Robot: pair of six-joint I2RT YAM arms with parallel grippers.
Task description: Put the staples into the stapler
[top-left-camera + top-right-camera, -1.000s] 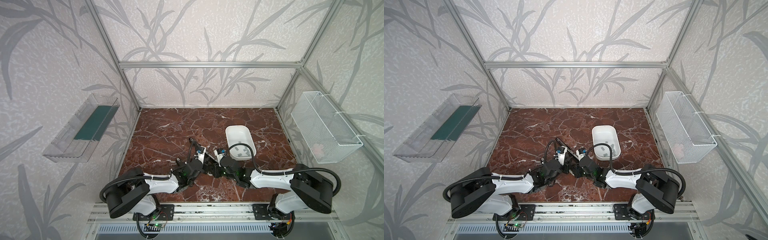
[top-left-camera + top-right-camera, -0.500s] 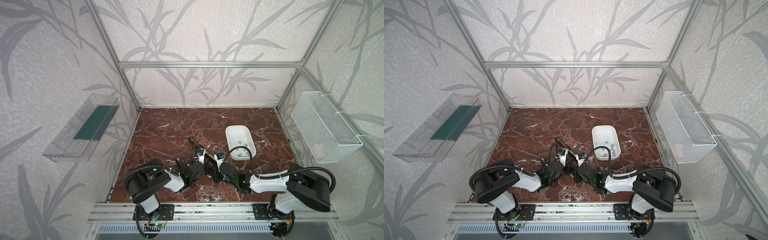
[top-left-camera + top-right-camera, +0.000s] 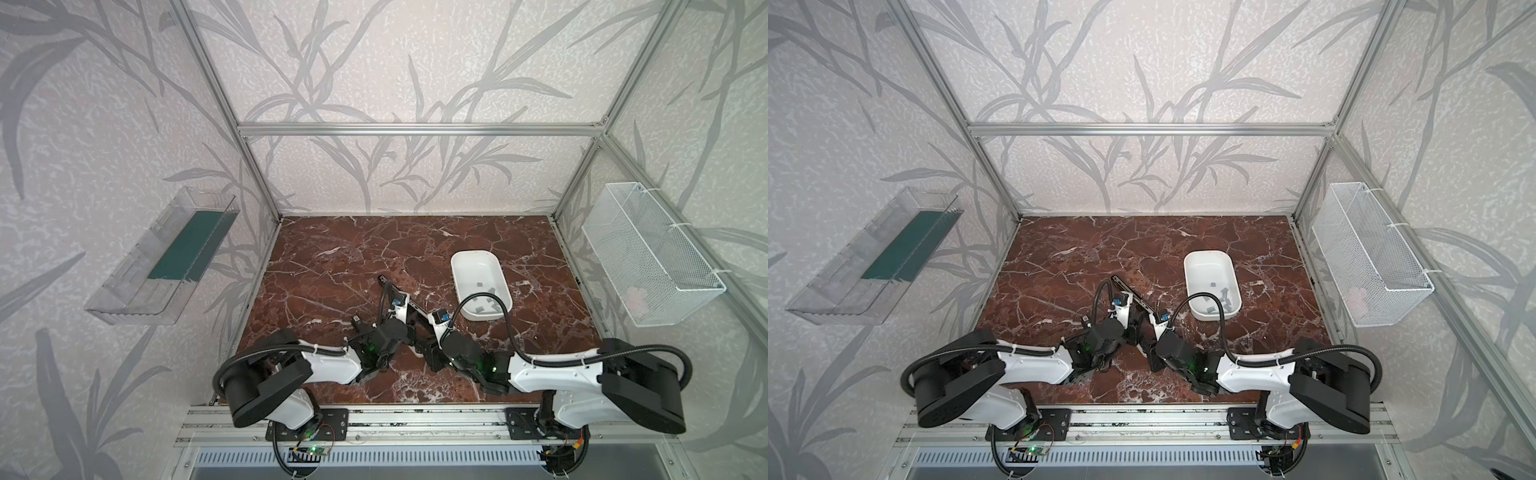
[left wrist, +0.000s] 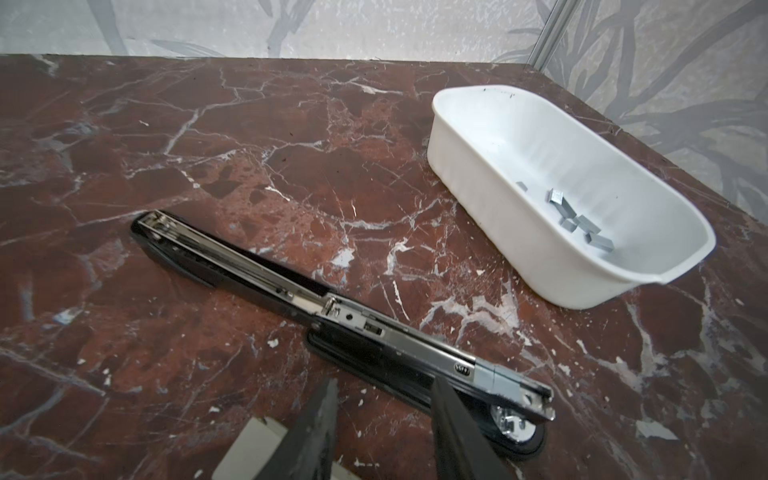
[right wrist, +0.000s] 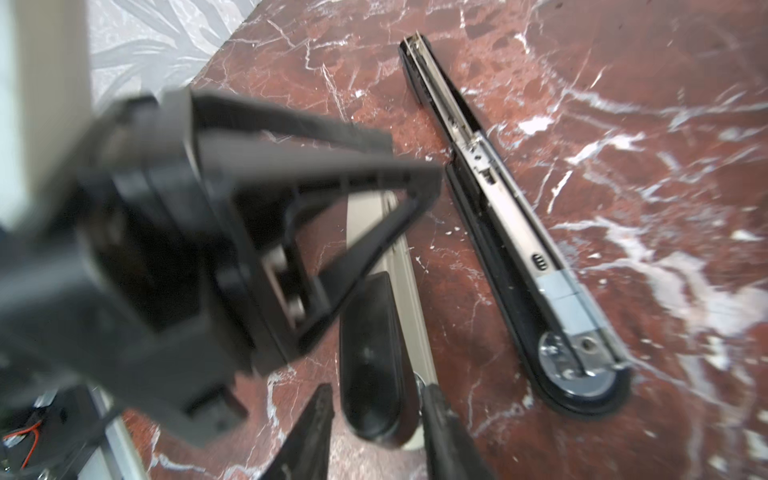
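The stapler [image 4: 353,328] lies opened out flat on the red marble tabletop [image 3: 332,249]. In both top views it runs on a slant from far left to near right [image 3: 417,306] [image 3: 1138,297], with its near end under the two wrists that meet at the front middle. Its metal channel faces up, and a grey strip [image 4: 494,380] [image 5: 559,291] of staples sits in that channel close to the round chrome end. The loose staples [image 4: 582,222] lie scattered in the near half of a white plastic tray [image 4: 478,174], which stands on the tabletop to the right of the stapler and clear of it [image 3: 478,252] [image 3: 1208,252]; they show there as small grey flecks [image 3: 488,299] [image 3: 1219,301]. The left fingers [image 4: 316,428] stand a moderate way apart and hold nothing. Bare tabletop and the edge of the stapler's black base show between them, and one finger overlaps that base near the loaded end. The right fingers [image 5: 444,428] sit on either side of a black oblong piece [image 5: 370,340] that lies beside the stapler with a pale strip [image 5: 399,257] along it. That view is blurred, so I cannot tell whether they press on the piece or only flank it. The left arm's black gripper body fills much of the same view.
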